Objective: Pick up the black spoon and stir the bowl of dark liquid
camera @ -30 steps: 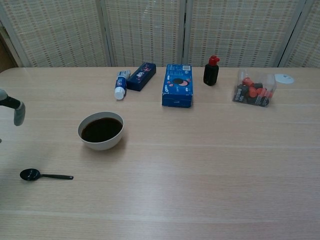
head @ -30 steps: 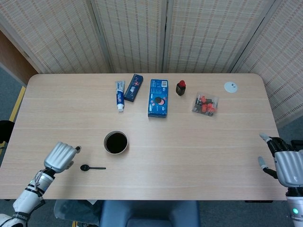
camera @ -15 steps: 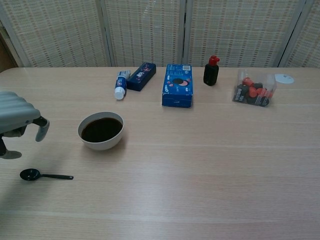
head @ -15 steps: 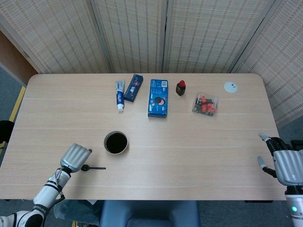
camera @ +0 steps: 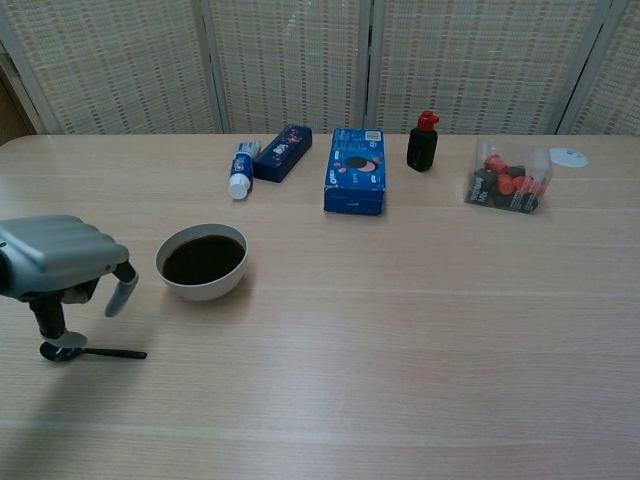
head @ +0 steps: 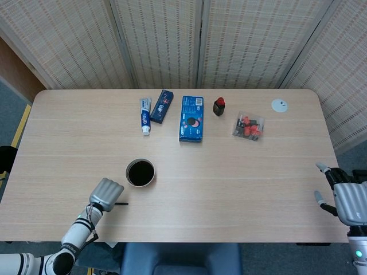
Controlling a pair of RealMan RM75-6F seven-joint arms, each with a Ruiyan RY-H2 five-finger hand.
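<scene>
The black spoon (camera: 88,352) lies flat on the table near the front left, its bowl end to the left; in the head view only its handle tip (head: 122,203) shows past my hand. My left hand (camera: 62,262) (head: 106,193) hovers right over the spoon's bowl end, fingers pointing down and apart, one fingertip reaching down to the spoon's bowl. Whether it touches I cannot tell. The white bowl of dark liquid (camera: 202,261) (head: 140,172) stands just right of that hand. My right hand (head: 348,200) rests open at the table's right edge, far from both.
Along the far side lie a toothpaste tube (camera: 240,168), a small blue box (camera: 282,152), a larger blue box (camera: 356,171), a black bottle with a red cap (camera: 422,142), a bag of red and black pieces (camera: 509,179) and a white disc (camera: 569,157).
My left hand has moved right from the table's left edge to a spot over the spoon's bowl end, and come lower. The spoon, bowl and right hand have stayed put.
</scene>
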